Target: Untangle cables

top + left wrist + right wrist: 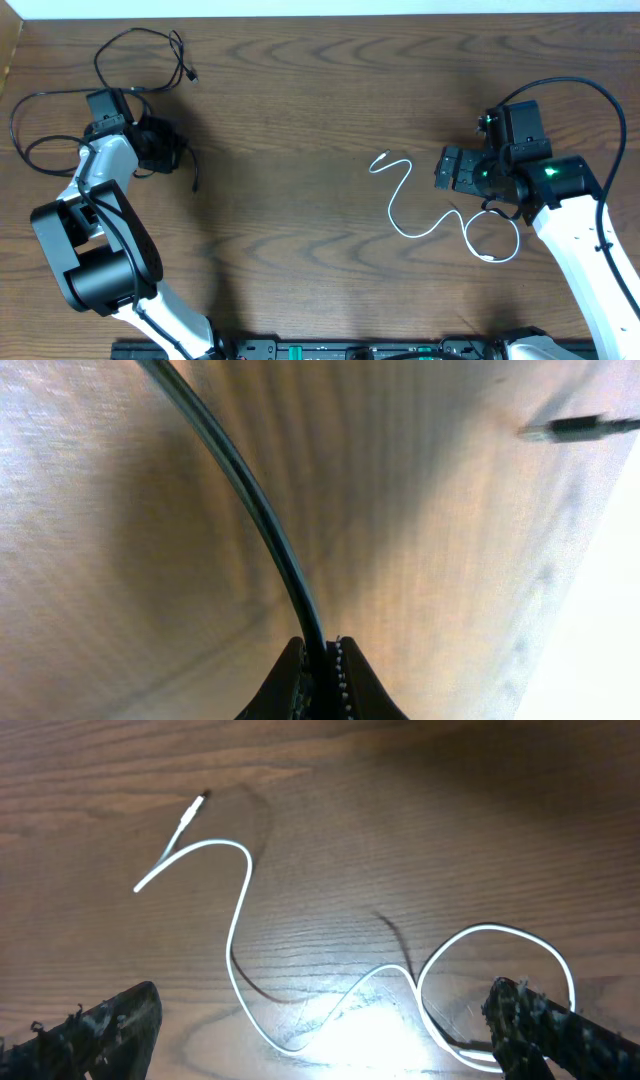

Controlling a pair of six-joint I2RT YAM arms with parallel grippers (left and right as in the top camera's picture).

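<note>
Left gripper (322, 655) clamps a black cable (255, 505), upper left overhead. Right gripper (320, 1035) hangs open above the white cable (240, 920), right of centre. Hazard: a hard pull may tighten its loops into a knot.

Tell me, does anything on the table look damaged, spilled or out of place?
Nothing stands out. The white cable lies alone on the table in loose curves with one loop, and the left gripper is shut on a black cable.

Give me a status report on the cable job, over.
Left gripper jaws shut on a black cable. Right gripper open over the white cable. Nothing in the way.
</note>
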